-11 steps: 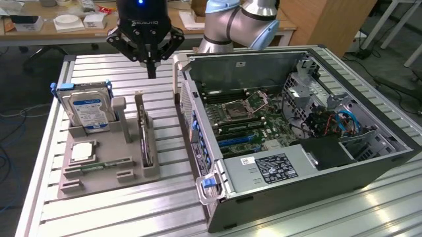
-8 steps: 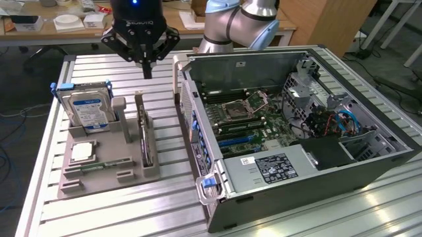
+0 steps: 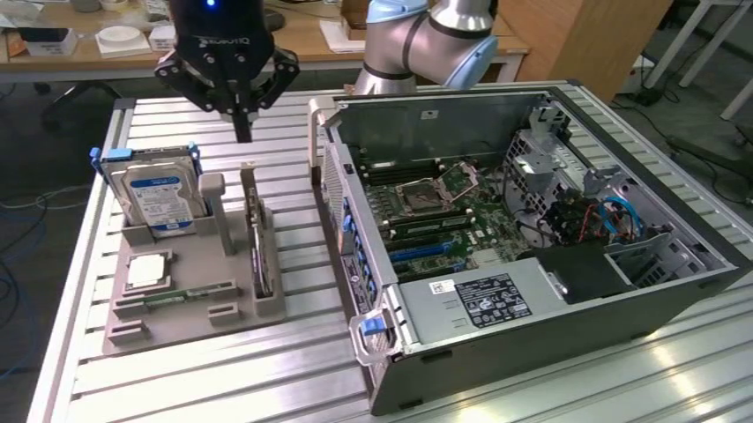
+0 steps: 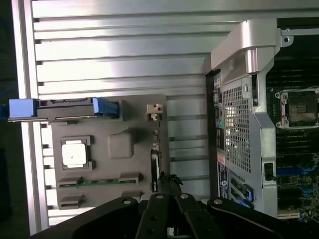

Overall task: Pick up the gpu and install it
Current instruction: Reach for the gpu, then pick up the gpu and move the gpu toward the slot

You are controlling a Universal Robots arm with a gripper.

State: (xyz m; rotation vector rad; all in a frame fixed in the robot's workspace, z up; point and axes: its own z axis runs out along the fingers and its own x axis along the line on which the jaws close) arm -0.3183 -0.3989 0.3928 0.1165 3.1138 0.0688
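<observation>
Item 1: gripper point(image 3: 243, 132), upper left of the exterior frame; I see the fingers pressed together, holding nothing.
Item 2: gpu point(image 3: 259, 247), left of centre, on edge in the grey holder point(image 3: 189, 264) on the table point(image 3: 176, 379), below the fingers and apart from them.

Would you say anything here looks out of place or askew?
Nothing stands out: the gpu stands upright in the gray holder, the hard drive upright beside it, nothing spilled.
</observation>
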